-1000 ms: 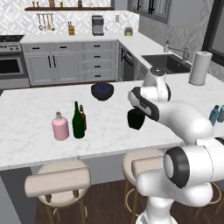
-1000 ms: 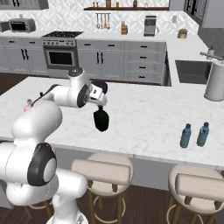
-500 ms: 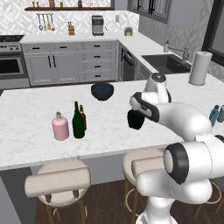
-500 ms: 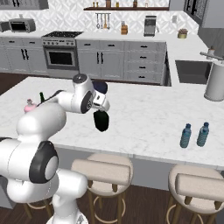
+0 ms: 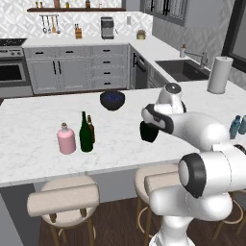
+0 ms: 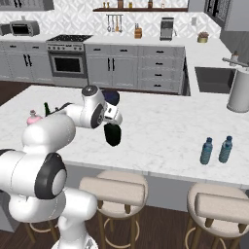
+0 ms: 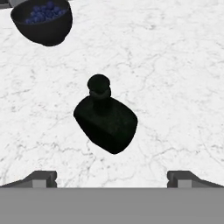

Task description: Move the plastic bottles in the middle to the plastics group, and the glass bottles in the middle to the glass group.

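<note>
So the squat black bottle (image 7: 106,120) is the one in play right now. It stands upright on the white marble worktop (image 5: 38,125), out in the middle, well apart from everything else. In the hand view you're looking down on it: round cap on a short narrow neck, then wide shoulders and a fat body.

My guess on handling: it's glass, so stiff, smooth and probably a bit slick, with some weight low down. It won't squash, but it could slide between the pads or tip if nudged off-centre. The neck looks like the obvious place to pinch, but it's short and the cap is rounded, so I'd go just under the cap or take the body across its narrower side if the fingers can span it.

The hand (image 7: 112,177) hovers above the bottle with its fingers spread as wide as they go, holding nothing and touching nothing. The two fingertips (image 7: 41,178) sit either side at the bottom of the hand view, with the bottle between them but further out.

The glass group sits off to the left: the pink squat bottle (image 5: 66,140), with the tall dark-green bottle (image 5: 86,134) and the slim brown bottle (image 5: 91,129) close together just beside it. Two pale-blue bottles (image 6: 216,150) stand side by side far off at the right end. There's also a dark bowl of blueberries (image 7: 42,21) nearby, so watch that on the lift.
</note>
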### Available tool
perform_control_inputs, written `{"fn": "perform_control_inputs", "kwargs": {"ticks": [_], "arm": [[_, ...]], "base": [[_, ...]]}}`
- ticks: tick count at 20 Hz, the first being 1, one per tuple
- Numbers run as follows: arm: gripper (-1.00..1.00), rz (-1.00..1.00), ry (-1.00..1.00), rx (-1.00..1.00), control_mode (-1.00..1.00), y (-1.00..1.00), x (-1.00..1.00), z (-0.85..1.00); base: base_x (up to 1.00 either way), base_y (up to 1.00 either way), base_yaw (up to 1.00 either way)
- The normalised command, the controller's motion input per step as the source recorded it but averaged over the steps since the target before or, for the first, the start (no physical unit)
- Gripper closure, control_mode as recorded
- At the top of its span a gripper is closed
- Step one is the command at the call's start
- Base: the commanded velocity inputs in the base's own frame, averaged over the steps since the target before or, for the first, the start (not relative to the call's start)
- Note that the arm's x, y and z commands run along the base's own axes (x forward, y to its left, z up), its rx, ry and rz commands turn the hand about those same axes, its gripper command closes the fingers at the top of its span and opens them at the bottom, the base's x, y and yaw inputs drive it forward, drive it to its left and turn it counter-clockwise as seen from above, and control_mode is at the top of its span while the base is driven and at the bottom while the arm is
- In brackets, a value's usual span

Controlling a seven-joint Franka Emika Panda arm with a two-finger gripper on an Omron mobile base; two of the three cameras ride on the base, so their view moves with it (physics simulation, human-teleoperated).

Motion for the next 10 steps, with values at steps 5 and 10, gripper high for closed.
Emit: {"fn": "perform_control_inputs", "kwargs": {"ticks": [5,10], "arm": [[-1.00,0.05,0.00,0.00,-1.00,0.00,0.08,0.04],[-1.00,0.09,-0.01,0.00,-1.00,0.00,0.05,0.00]], "base": [[0.00,0.00,0.00],[0.00,0.00,0.00]]}}
